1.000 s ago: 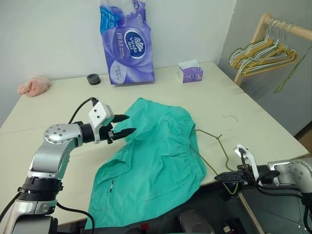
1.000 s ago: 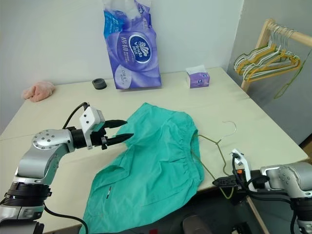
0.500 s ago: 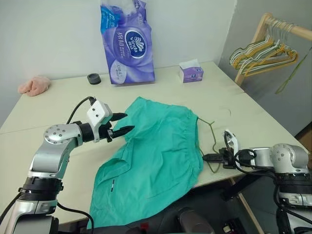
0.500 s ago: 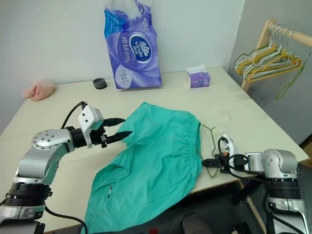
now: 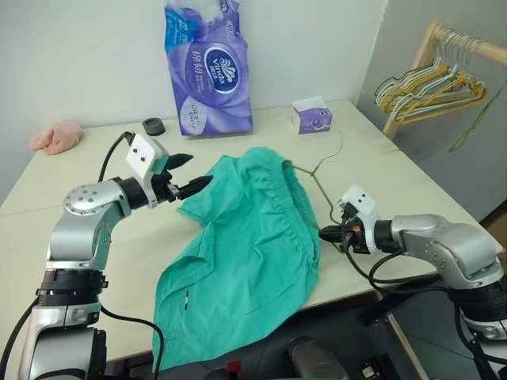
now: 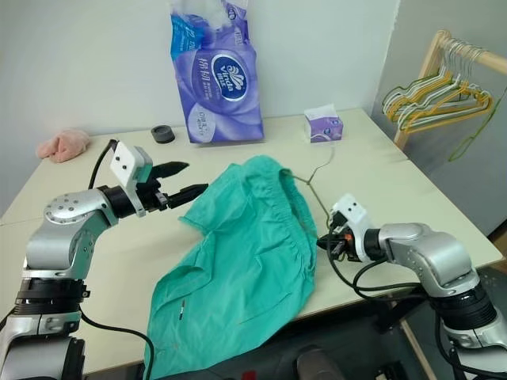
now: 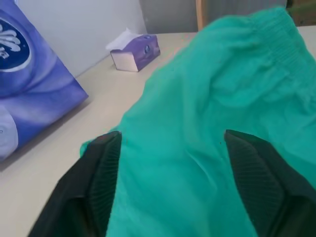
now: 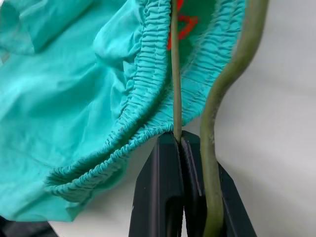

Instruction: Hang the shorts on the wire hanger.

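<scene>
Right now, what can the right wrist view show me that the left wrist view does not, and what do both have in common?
The right wrist view alone shows the right gripper, its jaws shut on the thin wire hanger just below the gathered waistband, with a second green wire curving beside it. The left wrist view alone shows the left gripper with jaws wide apart over the cloth, the purple tissue box and part of the purple paper pack. Both show the teal shorts lying on the beige table.

Bright, even indoor light; shadows on surface (image 5: 261, 146) soft, faint. Head views sharp. Left wrist view: fingers (image 7: 101, 185) blurred, close. Mild glare on toilet paper pack (image 5: 207, 67).
</scene>
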Tool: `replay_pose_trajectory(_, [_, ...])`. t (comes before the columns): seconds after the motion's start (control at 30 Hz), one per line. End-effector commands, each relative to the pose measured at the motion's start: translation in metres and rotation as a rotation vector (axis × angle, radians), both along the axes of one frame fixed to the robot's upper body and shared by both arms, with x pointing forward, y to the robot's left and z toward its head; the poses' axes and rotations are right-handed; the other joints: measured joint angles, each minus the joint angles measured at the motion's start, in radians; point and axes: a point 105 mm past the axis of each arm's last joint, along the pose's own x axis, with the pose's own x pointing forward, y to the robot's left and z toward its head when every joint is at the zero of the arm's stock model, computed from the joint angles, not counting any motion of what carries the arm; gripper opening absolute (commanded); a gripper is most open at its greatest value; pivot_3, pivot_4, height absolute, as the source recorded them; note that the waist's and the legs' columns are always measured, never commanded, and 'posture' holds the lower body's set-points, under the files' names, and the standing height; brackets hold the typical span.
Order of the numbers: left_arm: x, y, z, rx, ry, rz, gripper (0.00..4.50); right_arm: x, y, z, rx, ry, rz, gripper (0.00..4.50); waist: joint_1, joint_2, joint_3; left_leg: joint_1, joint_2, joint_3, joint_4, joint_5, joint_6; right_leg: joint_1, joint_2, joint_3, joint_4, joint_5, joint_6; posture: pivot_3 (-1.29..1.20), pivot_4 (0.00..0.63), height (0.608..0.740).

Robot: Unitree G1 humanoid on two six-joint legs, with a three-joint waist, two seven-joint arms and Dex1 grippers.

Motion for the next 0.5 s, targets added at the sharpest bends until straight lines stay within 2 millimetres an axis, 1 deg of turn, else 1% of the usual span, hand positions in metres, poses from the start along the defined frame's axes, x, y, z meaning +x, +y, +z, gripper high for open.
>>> replay_pose_trajectory(0.03, [-0.003,-0.008,0.026,0.035,-0.088,-0.072,4.48,0.001,0.015,0.018,-0.055,-0.149,0.133,0.0,-0.003,0.0,0.0,0.0,0.0,0.0,0.0,0.0,0.0,0.0,0.0,0.0,0.0,0.0,0.0,-0.32,0.028,0.74])
replay_pose_trajectory(0.13, [-0.009,-0.018,0.024,0.113,-0.075,-0.173,4.48,0.0,0.019,0.02,-0.102,-0.199,0.2,0.0,-0.004,0.0,0.0,0.001,0.0,0.0,0.0,0.0,0.0,0.0,0.0,0.0,0.0,0.0,0.0,-0.32,0.027,0.74])
replay_pose_trajectory(0.23, [-0.019,-0.029,0.016,0.204,-0.037,-0.299,4.48,-0.001,0.022,0.022,-0.146,-0.25,0.256,0.0,-0.004,0.0,0.0,0.001,0.0,-0.001,0.0,0.0,0.0,0.0,0.0,-0.001,0.001,0.0,0.0,-0.32,0.027,0.74])
replay_pose_trajectory(0.43, [-0.024,-0.039,0.003,0.34,-0.019,-0.421,4.48,-0.002,0.027,0.025,-0.197,-0.327,0.333,0.0,-0.002,0.0,0.0,0.0,0.0,-0.001,0.001,0.0,0.0,0.0,-0.001,-0.001,0.001,0.0,0.0,-0.32,0.025,0.74])
replay_pose_trajectory(0.5, [-0.028,-0.042,-0.007,0.391,0.007,-0.471,4.48,-0.003,0.03,0.028,-0.211,-0.364,0.367,0.0,-0.003,0.0,0.0,0.0,0.0,-0.001,0.001,0.0,0.0,0.0,-0.001,-0.001,0.001,0.0,0.0,-0.33,0.025,0.74])
